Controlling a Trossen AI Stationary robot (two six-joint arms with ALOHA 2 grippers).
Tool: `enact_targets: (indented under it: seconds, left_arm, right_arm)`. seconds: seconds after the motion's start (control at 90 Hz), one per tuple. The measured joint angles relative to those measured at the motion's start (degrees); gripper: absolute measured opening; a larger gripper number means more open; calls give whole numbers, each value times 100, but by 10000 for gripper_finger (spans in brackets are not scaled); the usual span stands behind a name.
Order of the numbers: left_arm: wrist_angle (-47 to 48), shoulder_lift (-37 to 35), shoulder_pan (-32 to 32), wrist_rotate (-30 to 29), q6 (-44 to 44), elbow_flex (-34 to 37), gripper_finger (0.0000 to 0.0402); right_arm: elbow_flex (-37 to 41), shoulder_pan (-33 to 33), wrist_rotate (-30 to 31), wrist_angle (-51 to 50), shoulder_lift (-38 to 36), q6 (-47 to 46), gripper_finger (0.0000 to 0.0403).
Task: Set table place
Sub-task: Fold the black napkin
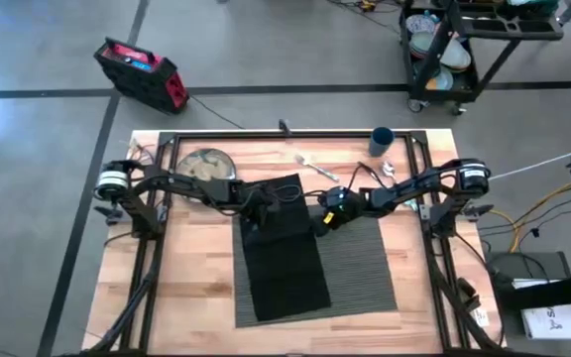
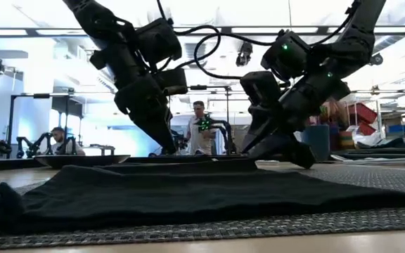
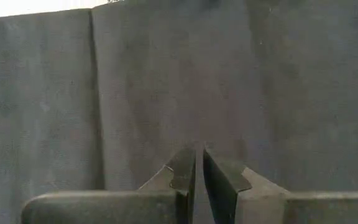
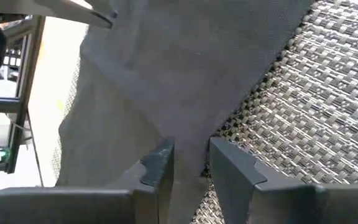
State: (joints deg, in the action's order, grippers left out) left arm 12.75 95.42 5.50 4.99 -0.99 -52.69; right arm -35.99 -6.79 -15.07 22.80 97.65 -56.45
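While both arms reach inward over the worktop point(image 1: 196, 297), each hand sits at the far end of the napkin point(image 1: 285, 253). The left hand point(image 1: 254, 216) is down at the napkin's far left corner; its wrist view shows the fingers point(image 3: 185, 177) pressed nearly together with only a thin slit between them, dark cloth filling everything beyond, and whether they pinch the cloth cannot be told. The right hand point(image 1: 322, 220) is at the napkin's far right edge, where cloth meets mat point(image 1: 365, 268); its fingers point(image 4: 157, 165) stand a little apart with napkin cloth running down between them.

The napkin lies lengthwise over the mat's left part, slightly skewed, its far end past the mat's far edge. The plate point(image 1: 205, 164) rests at the far left of the worktop, beside the left arm. A fork point(image 1: 315, 166) lies near the far middle, the cup point(image 1: 382, 140) stands at the far right, and another piece of cutlery point(image 1: 389, 170) lies just near it.

In the low view, people point(image 2: 200, 133) show in the room behind.
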Motion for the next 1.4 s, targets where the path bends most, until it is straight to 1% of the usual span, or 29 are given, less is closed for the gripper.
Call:
enact_targets:
  seconds: [0.156, 0.256, 0.422, 0.511, 0.722, 0.833, 0.944, 1.122, 1.4]
  left_arm:
    - [-12, 0, 0, -2, 0, 0, 16]
    - [-13, 0, 2, -2, 1, 0, 16]
    - [-17, 0, 0, -4, 2, 0, 16]
    - [-28, 0, 2, -8, 2, 0, 16]
    - [-104, 0, 0, -11, 2, 0, 16]
    - [-192, 0, 0, -13, 2, 0, 16]
    - [-214, 0, 0, -13, 2, 0, 16]
    - [-219, 0, 0, -13, 2, 0, 16]
    - [-210, -10, 1, -13, 2, 0, 16]
  right_arm:
    - [0, -27, 14, -26, 0, 92, 66]
    - [0, -52, 127, -82, 0, 92, 59]
    - [-7, -61, 136, -211, 0, 96, 53]
    - [-7, -61, 136, -238, -2, 96, 56]
    - [-7, -63, 116, -236, -2, 96, 79]
    - [-7, -66, 114, -236, -2, 96, 80]
    - [-7, -65, 113, -222, 13, 107, 62]
    - [-7, -66, 7, -89, 57, 204, 7]
    - [0, -85, -5, -8, 50, 170, 0]
